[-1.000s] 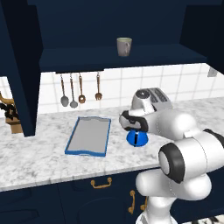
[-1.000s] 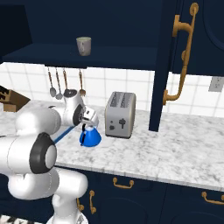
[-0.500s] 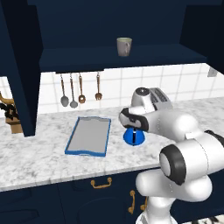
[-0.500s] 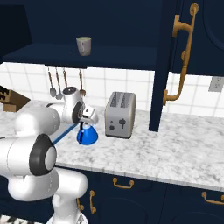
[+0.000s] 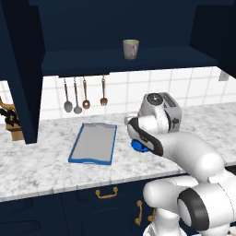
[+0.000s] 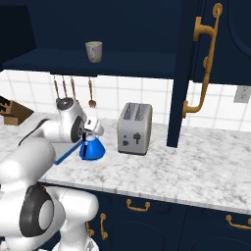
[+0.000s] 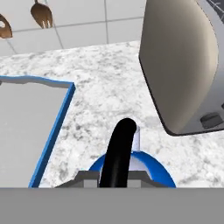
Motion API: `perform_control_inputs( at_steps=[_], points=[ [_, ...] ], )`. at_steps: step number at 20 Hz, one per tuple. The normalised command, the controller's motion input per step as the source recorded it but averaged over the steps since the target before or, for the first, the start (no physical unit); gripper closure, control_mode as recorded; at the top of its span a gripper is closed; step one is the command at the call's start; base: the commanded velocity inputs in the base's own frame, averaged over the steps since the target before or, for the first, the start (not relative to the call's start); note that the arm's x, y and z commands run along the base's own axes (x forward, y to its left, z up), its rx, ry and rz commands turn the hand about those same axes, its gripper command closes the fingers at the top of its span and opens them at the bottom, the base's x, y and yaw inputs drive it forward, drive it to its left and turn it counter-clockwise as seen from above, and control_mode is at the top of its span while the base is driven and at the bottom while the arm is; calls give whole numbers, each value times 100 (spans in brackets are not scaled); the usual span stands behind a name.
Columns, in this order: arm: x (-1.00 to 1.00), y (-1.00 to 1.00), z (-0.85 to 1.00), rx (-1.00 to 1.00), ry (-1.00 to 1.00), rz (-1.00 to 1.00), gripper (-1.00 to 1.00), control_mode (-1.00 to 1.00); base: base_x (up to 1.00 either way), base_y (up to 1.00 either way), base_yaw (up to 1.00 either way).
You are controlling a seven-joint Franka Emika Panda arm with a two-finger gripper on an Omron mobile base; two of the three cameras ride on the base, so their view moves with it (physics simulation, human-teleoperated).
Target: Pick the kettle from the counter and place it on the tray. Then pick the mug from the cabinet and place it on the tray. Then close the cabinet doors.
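No text, label, brand, number or sign can be read in any of the views. The toaster (image 6: 134,128) has dark controls on its front face, but they carry no legible marking. The mug (image 5: 130,49) on the cabinet shelf, the kettle (image 6: 91,148), the tray (image 5: 94,143) and the cabinet doors (image 6: 208,63) are all plain, with no print on them.
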Motion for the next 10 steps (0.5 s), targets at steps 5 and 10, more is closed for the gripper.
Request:
perform_control_inputs(
  at_steps=[5, 10],
  points=[
    [0, 65, 12, 0, -17, 0, 100, -100, 0, 0, 0],
    [0, 54, 58, 0, -1, -5, 100, -100, 0, 0, 0]
  ],
)
